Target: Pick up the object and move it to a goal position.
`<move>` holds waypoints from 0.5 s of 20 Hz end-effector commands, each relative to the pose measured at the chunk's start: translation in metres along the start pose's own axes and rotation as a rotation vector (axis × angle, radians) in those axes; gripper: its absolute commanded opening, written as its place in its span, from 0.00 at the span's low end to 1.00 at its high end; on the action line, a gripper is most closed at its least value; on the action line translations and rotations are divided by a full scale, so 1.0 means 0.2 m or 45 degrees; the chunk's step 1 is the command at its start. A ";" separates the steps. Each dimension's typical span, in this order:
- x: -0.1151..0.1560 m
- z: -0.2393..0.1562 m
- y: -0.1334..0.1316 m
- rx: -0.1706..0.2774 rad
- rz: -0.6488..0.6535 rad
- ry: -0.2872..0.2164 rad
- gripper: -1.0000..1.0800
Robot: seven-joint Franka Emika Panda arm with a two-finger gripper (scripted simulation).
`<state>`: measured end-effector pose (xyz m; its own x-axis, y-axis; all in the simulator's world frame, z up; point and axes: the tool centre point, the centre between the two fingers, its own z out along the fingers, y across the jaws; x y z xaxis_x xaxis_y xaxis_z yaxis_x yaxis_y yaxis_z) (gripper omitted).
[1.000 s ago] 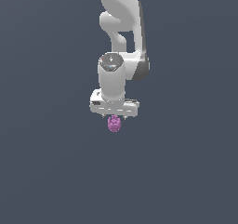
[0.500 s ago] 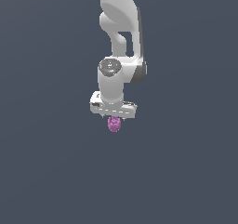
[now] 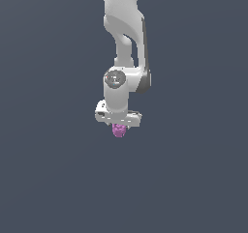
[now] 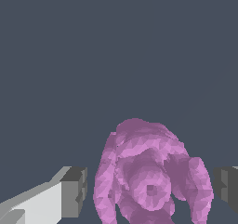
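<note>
The object is a small magenta-purple bumpy lump that shows just under the white hand in the exterior view. My gripper points straight down over it. In the wrist view the object fills the space between the two dark fingertips, one on each side. A narrow gap shows between each pad and the lump. The jaws stand open around it and do not press on it. The lower part of the lump is cut off by the edge of the wrist view.
A plain dark blue-grey surface lies all around the object. The white arm rises straight up from the hand. No other thing shows in either view.
The hand has come down closer over the object. The object has stayed in the same place.
</note>
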<state>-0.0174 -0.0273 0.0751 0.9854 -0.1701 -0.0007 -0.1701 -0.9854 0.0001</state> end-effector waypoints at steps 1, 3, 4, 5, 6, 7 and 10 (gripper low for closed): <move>0.00 0.05 0.00 0.000 0.000 0.001 0.96; 0.00 0.07 0.00 0.000 0.001 0.001 0.96; 0.00 0.08 0.00 0.000 0.001 0.001 0.96; 0.00 0.08 0.00 0.000 0.001 0.001 0.96; 0.00 0.08 0.00 0.000 0.001 0.001 0.96; 0.00 0.08 0.00 0.000 0.001 0.001 0.00; 0.00 0.08 0.00 0.000 0.001 0.001 0.00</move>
<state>-0.0163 -0.0266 0.0594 0.9854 -0.1702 0.0008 -0.1702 -0.9854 -0.0005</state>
